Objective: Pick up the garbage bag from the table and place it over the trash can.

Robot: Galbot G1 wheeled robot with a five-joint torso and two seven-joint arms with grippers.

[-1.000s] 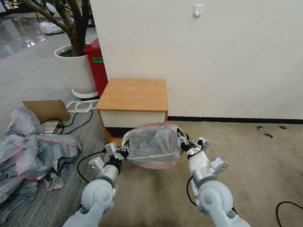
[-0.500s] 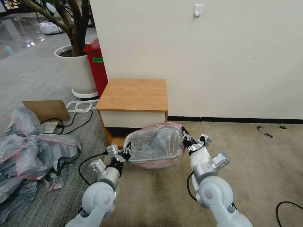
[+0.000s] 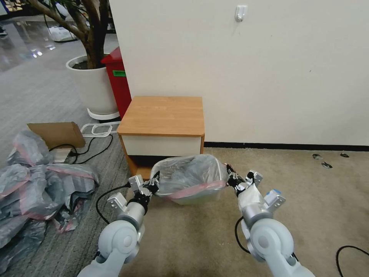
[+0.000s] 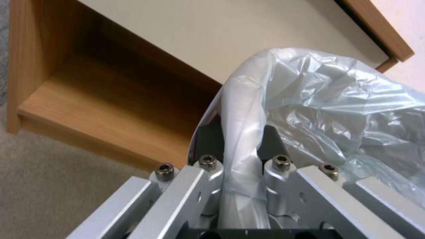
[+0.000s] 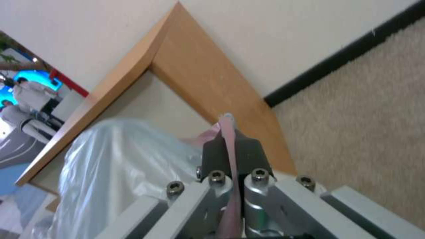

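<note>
The garbage bag (image 3: pixel 188 173), thin grey plastic with a pink band, is stretched open between my two grippers on the carpet in front of the table (image 3: pixel 163 115). Its pink band runs low across the near side, and the pale wall of the trash can (image 3: pixel 192 200) shows just under it. My left gripper (image 3: pixel 153 184) is shut on the bag's left edge. In the left wrist view, the gripper (image 4: pixel 239 149) pinches a bunched fold of the bag (image 4: pixel 332 99). My right gripper (image 3: pixel 231 179) is shut on the right edge. In the right wrist view, the gripper (image 5: pixel 230 149) clamps the pink rim.
A heap of grey-and-pink bags (image 3: pixel 34 184) lies on the floor at the left, with a cardboard box (image 3: pixel 57 132) and black cables (image 3: pixel 103 196) nearby. A red bin (image 3: pixel 117 84) and a white plant pot (image 3: pixel 92 86) stand behind the table. Open carpet lies to the right.
The right gripper has come down a little with the bag. The pink band left the bag's far rim and rose a little on the near side, baring the bin's wall. The right gripper shifted outward to the right.
</note>
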